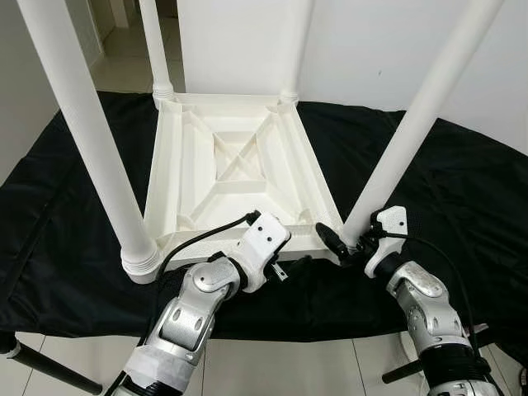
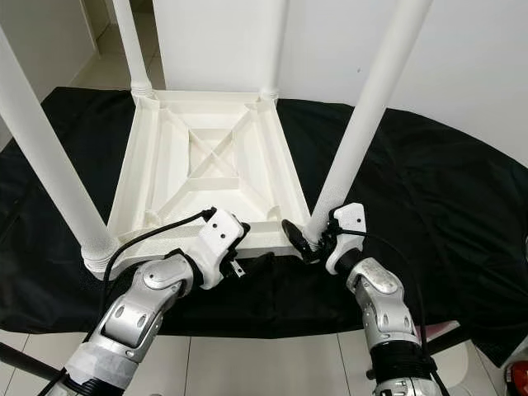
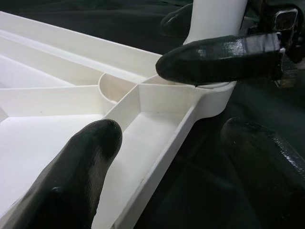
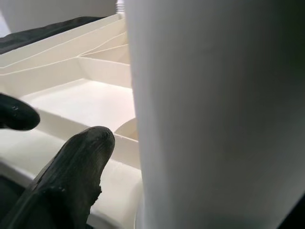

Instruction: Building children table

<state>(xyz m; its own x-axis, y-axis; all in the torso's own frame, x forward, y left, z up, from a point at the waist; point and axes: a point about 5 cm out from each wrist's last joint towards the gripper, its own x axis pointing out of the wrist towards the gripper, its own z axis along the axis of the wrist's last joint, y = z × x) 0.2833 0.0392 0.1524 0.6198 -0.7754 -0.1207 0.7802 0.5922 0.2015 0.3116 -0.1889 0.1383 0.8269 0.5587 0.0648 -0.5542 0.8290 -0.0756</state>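
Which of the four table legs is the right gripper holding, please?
The near right leg, which rises from the corner of the upturned table closest to the right gripper; its fingers close around the base.

We see both head views evenly and brightly lit and sharp, with no motion blur. The white table top (image 1: 235, 177) and its legs (image 1: 82, 132) come close to washing out against the pale wall (image 1: 396, 49), while the black cloth (image 1: 462, 198) swallows detail and shows only faint creases. Straight legs lean outward near the picture edges. In the left wrist view, soft glare sits on a black fingertip (image 3: 214, 57). In the right wrist view, the near leg (image 4: 214, 119) and finger (image 4: 71, 176) are out of focus.
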